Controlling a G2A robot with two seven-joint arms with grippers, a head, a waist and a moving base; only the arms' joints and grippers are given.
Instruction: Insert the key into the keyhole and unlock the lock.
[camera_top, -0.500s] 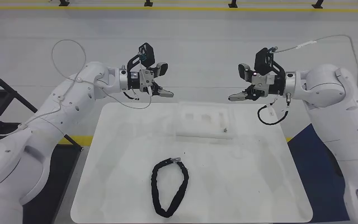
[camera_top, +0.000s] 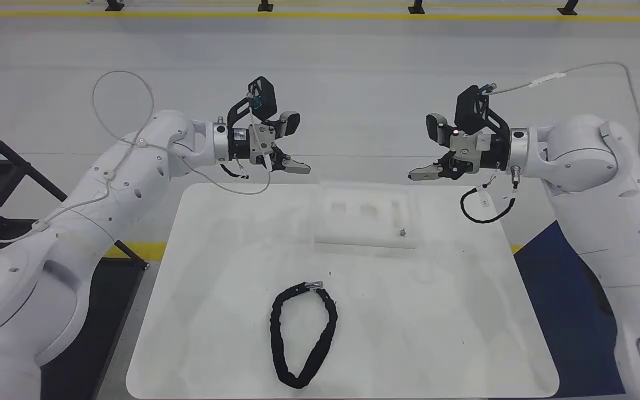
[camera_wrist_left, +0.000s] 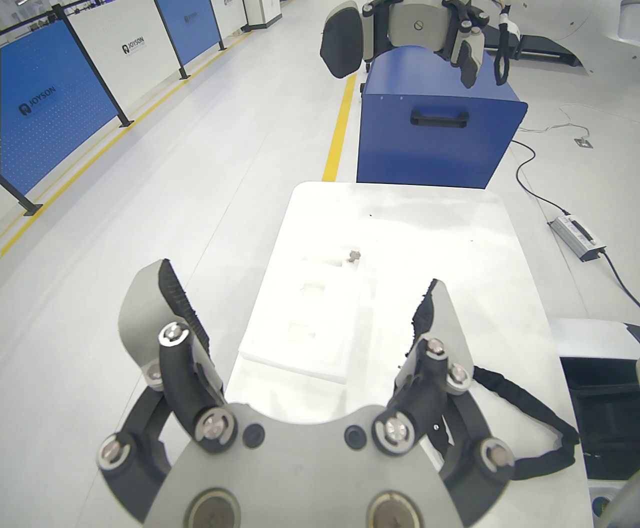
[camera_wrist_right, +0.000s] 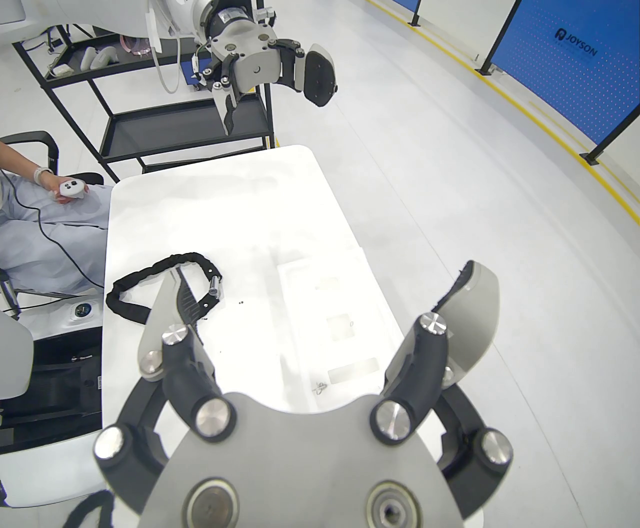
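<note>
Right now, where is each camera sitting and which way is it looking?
Top view: above the arms, looking down on the table; left gripper and right gripper show.
Left wrist view: behind the open left gripper, facing across the tray toward the right gripper.
Right wrist view: behind the open right gripper, facing back the opposite way.
Shared: both wrist views see the chain lock.

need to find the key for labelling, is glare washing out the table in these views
Top view: the white table is bright, the white tray barely stands out, and the key is a dark speck. Left wrist view: the table is washed out and the tray recesses are faint. Right wrist view: same washout and the yellow floor line is bowed, but the black chain lock reads clearly.
</note>
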